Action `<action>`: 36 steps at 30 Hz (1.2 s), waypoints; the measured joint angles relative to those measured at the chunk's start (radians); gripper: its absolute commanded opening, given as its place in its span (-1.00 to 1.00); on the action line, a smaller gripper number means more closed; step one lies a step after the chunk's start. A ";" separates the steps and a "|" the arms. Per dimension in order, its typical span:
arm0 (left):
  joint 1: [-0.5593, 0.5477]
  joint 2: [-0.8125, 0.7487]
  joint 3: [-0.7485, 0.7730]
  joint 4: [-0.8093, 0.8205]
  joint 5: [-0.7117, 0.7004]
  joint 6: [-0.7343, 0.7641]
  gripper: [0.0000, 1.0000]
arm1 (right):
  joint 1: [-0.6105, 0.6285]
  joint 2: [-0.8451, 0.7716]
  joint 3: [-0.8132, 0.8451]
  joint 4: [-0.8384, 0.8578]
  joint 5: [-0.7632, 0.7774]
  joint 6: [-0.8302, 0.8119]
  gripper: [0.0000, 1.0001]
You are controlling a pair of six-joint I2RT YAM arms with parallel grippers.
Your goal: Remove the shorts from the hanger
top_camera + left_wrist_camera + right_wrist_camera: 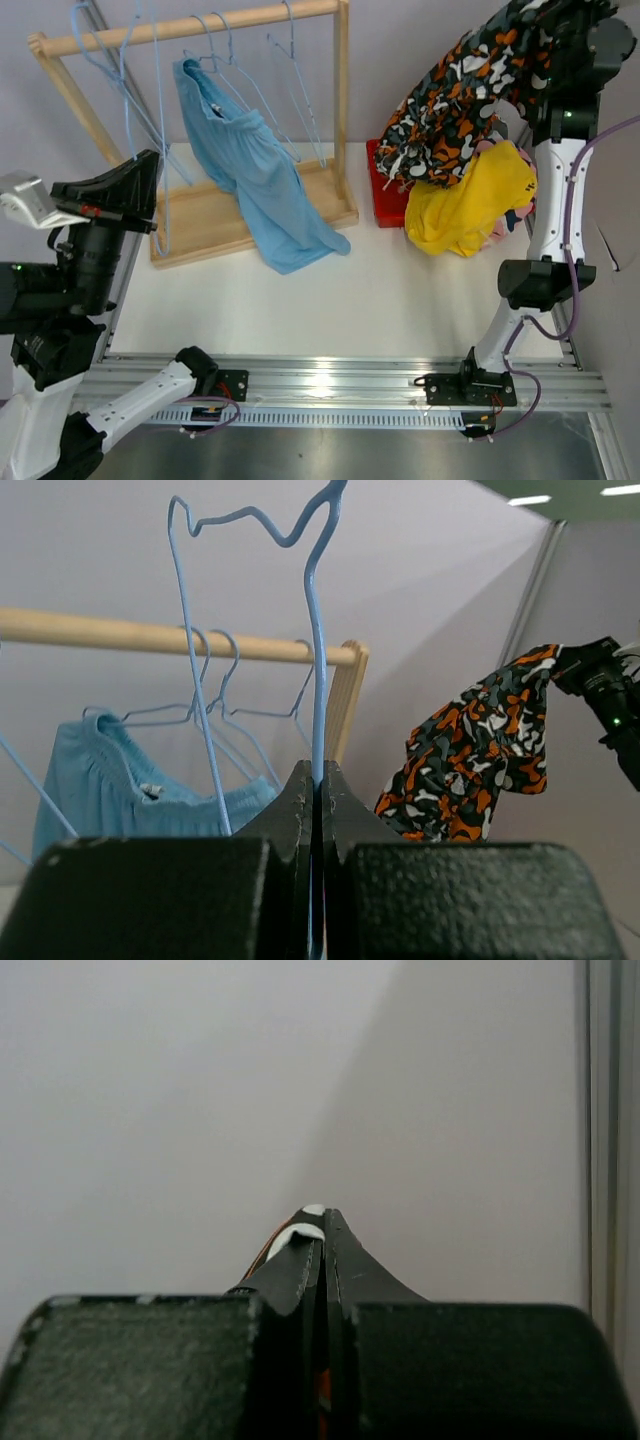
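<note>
My left gripper is shut on the wire of an empty light blue hanger, held left of the wooden rack. Plain light blue shorts hang on another hanger on the rail and drape onto the rack's base. My right gripper is shut on the black-orange-white blotched shorts, holding them high above the red bin. Yellow shorts lie piled there, with a bit of pink patterned cloth beside them. The blue-orange shorts are hidden.
The wooden rack stands at the back left, with several empty blue wire hangers on its rail. A red bin sits right of the rack under the pile. A metal rail runs along the near edge.
</note>
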 measured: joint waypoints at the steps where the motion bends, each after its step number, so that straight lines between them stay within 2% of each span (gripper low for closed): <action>1: 0.000 0.020 0.016 -0.025 -0.014 0.000 -1.00 | -0.014 0.009 -0.031 0.008 -0.002 0.011 -1.00; 2: 0.000 0.042 0.032 -0.044 -0.024 0.000 -1.00 | -0.022 0.010 -0.071 0.011 -0.002 0.020 -0.83; 3: 0.000 0.066 0.048 -0.063 -0.034 -0.001 -1.00 | -0.027 0.003 -0.147 0.032 -0.003 0.034 -0.54; 4: 0.000 0.096 0.068 -0.087 -0.045 -0.003 -1.00 | -0.029 -0.025 -0.278 0.073 -0.006 0.047 0.07; 6: 0.001 0.162 0.121 -0.136 -0.061 -0.019 -1.00 | -0.026 -0.050 -0.447 0.095 -0.011 0.063 0.29; 10: 0.037 0.293 0.194 -0.220 -0.060 -0.088 -1.00 | -0.016 -0.098 -0.813 0.132 -0.037 0.125 0.39; 14: 0.067 0.329 0.171 -0.299 -0.040 -0.168 -1.00 | -0.006 -0.197 -1.165 0.207 -0.051 0.185 0.43; 16: 0.072 0.312 0.148 -0.338 -0.041 -0.198 -1.00 | -0.003 -0.259 -1.275 0.224 -0.055 0.210 0.46; 17: 0.073 0.296 0.136 -0.357 -0.042 -0.214 -1.00 | -0.002 -0.285 -1.302 0.232 -0.056 0.216 0.51; 19: 0.075 0.252 0.111 -0.385 -0.040 -0.245 -1.00 | -0.002 -0.351 -1.346 0.254 -0.056 0.228 0.81; 20: 0.075 0.223 0.092 -0.393 -0.039 -0.261 -1.00 | 0.000 -0.389 -1.362 0.277 -0.055 0.234 0.87; 27: 0.077 0.077 0.001 -0.455 -0.022 -0.346 -1.00 | 0.000 -0.481 -1.370 0.348 -0.055 0.235 0.89; 32: 0.077 0.059 -0.068 -0.478 -0.010 -0.377 -1.00 | 0.000 -0.476 -1.379 0.341 -0.055 0.235 0.89; 36: 0.077 0.089 -0.063 -0.489 -0.027 -0.364 -1.00 | 0.000 -0.477 -1.410 0.348 -0.056 0.236 0.89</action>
